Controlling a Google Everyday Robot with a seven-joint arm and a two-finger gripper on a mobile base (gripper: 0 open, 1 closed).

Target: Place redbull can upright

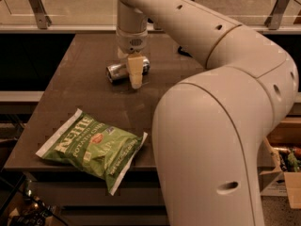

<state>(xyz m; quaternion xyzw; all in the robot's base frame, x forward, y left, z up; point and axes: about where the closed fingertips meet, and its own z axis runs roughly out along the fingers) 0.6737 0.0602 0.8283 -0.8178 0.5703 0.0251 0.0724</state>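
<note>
Gripper [136, 77] over can [116, 72], chip bag [94, 147] apart

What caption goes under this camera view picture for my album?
The end effector is at a redbull can lying sideways on the table, chip bag nearby.

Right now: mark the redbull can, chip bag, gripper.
redbull can [117, 71], camera view, left part of its body.
chip bag [94, 147], camera view, front centre.
gripper [135, 79], camera view, lower end, at the can.
</note>
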